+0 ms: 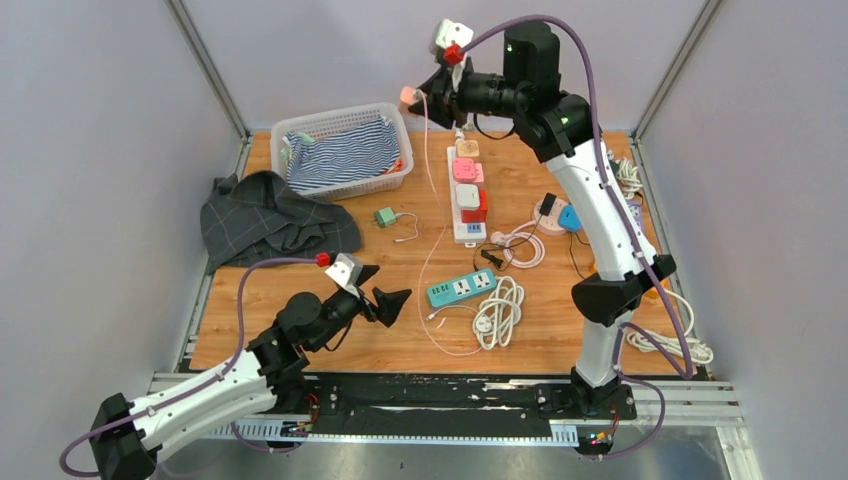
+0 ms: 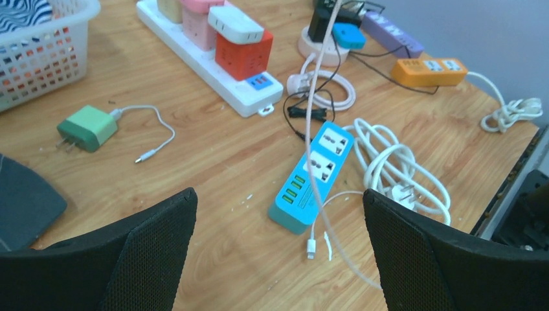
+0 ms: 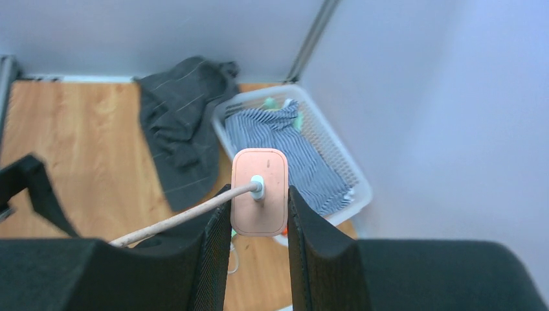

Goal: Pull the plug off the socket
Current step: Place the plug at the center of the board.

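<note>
Pale grey panels wall in a wooden table [image 1: 300, 330]. High above its 12 o'clock edge, the right gripper [image 3: 259, 194] is clamped on the pink plug [image 3: 259, 192], one finger flat against each side, with the plug's cabled face turned to the wrist camera. The plug hangs in the air, clear of the white power strip [image 1: 466, 225], which lies on the table below it toward 5 o'clock. Its thin pink cable [image 1: 427, 170] droops from it down to the tabletop. Behind the gripper, the right arm rises from its base at 5 o'clock, elbow raised, forearm reaching toward 11 o'clock.

At 7 o'clock the left gripper [image 1: 385, 300] hovers low with its fingers spread wide and nothing between them, pointing at the blue power strip [image 2: 311, 175]. Its arm is folded.
</note>
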Controlling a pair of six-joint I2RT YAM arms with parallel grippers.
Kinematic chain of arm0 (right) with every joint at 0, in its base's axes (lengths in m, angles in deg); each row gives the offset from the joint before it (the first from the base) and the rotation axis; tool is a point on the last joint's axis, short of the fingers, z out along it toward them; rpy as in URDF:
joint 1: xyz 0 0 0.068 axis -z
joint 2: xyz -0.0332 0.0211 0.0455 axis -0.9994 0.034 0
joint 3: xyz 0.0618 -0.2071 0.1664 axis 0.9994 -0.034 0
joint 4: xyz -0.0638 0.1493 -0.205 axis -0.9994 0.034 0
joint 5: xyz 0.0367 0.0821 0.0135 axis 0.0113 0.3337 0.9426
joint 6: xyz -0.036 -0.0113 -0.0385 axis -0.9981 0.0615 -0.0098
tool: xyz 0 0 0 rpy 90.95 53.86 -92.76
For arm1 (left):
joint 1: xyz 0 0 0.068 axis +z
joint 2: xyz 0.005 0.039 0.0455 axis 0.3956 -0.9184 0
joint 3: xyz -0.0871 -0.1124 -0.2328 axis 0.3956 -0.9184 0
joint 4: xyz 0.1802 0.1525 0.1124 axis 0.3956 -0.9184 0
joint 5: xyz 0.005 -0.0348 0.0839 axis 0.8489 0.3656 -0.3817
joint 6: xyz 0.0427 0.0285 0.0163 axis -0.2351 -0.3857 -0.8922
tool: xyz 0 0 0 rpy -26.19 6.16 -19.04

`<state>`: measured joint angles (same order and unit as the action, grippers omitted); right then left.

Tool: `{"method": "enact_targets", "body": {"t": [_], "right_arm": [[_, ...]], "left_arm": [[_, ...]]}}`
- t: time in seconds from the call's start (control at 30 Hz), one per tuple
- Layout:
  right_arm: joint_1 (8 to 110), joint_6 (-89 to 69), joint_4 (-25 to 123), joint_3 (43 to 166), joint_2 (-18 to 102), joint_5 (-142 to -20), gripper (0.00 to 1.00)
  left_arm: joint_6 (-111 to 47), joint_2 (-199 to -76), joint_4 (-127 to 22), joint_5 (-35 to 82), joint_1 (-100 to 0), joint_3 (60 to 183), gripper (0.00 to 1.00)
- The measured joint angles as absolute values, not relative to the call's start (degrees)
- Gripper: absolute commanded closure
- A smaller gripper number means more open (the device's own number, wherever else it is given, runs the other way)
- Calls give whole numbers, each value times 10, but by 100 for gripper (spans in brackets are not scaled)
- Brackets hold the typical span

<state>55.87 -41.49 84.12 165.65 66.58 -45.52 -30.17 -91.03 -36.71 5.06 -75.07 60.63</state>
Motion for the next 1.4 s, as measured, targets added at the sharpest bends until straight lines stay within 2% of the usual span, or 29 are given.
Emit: {"method": "enact_targets", "body": {"t": [0.2,0.73,0.93,1.0,1.07,1.1,1.13,1.17,1.3,1.4], "right_arm": [[558,-368,797,1740,699,-548,100],[558,-327,751,1711,729,-609,100],[553,-327,749,1705,729,-614,100],[551,-327,748,1702,729,-615,100],[551,-327,747,1700,729,-616,100],[551,-327,748,1699,729,-616,100],[551,-327,747,1698,729,-616,100],[551,-327,747,1698,729,-616,100],[551,-327,746,1682,726,-616,100],[553,-331,746,1654,724,-612,100]], "left_arm": [[-297,-956,-376,39,-751,606,0],[-173,-1084,-354,116,-750,660,2],[-124,-1237,-305,137,-747,681,22],[-112,-1291,-293,141,-747,691,34],[-100,-1337,-283,143,-746,698,68],[-95,-1352,-276,146,-746,698,82],[-90,-1367,-268,150,-745,698,92],[-85,-1376,-263,155,-745,698,98],[-79,-1344,-248,166,-740,690,100],[-84,-1235,-259,167,-705,671,100]]}}
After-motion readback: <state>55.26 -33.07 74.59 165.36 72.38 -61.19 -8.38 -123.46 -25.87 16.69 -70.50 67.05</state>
